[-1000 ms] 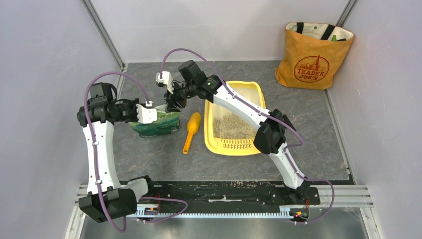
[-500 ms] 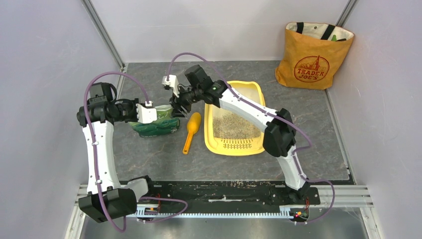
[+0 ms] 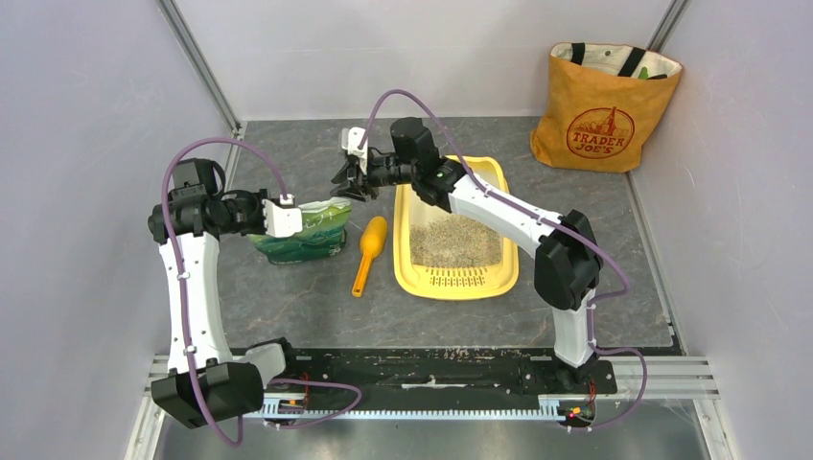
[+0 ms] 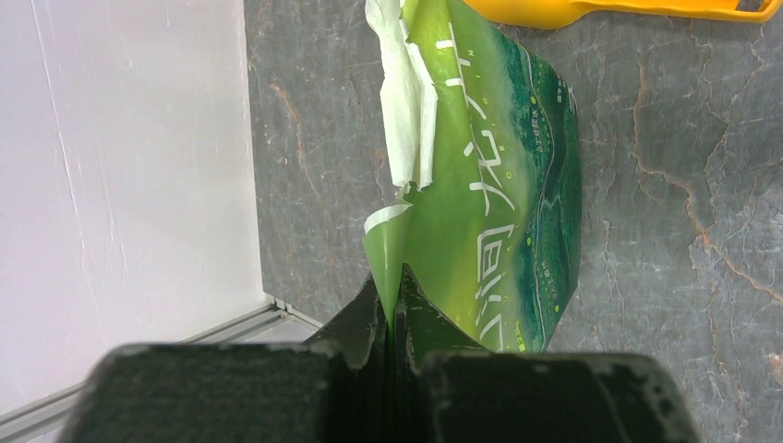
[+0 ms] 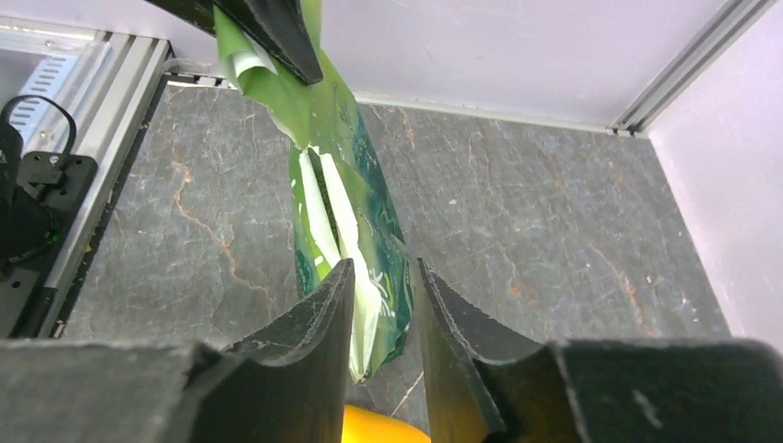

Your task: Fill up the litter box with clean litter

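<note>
Left tool: jaws closed on the top edge of the green bag, which stands on the tabletop directly ahead of it.

Right tool: jaws narrowly apart at the bag's opposite upper corner. The film shows in the gap; contact cannot be confirmed.

Litter box: flat on the tabletop to the right of the right tool, partly beneath its forearm, grate end toward the arm bases.

Litter: a shallow grey-beige layer over the box floor.

Scoop: lying between bag and box, clear of both tools.
</note>
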`<state>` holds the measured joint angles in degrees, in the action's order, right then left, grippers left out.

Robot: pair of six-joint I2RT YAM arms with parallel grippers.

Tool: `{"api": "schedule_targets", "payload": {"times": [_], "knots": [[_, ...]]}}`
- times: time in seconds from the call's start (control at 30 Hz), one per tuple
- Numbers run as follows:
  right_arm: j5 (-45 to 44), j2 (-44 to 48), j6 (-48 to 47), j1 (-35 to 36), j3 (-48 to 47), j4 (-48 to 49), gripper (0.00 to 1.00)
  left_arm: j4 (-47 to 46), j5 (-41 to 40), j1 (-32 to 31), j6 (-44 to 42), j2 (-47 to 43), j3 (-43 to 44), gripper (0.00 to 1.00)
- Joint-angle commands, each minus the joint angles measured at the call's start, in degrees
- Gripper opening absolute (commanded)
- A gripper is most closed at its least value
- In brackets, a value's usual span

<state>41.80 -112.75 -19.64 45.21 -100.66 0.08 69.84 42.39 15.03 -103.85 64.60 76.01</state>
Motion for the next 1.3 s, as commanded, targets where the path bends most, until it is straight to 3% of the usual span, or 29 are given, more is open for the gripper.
{"api": "schedule_targets", "payload": {"times": [0.0,0.27,0.6,1.27], "knots": [[2.4,2.6,-5.6,1.0,-0.4,2.8,0.35,-2.5,5.4,-0.1,-1.4,-0.5,2.1,0.02],[-1.6,4.0,-13.8,2.9,2.4,-2.9,0.30,-2.4,5.6,-0.1,-1.3,-0.3,2.1,0.02],[-4.5,3.1,-16.9,3.3,3.0,-5.8,0.30,-2.4,5.7,-0.1,-0.9,-0.1,2.4,0.02],[-9.0,-2.5,-20.1,5.2,-2.0,-8.2,0.36,-2.4,5.7,-0.1,-0.7,0.0,2.5,0.02]]}}
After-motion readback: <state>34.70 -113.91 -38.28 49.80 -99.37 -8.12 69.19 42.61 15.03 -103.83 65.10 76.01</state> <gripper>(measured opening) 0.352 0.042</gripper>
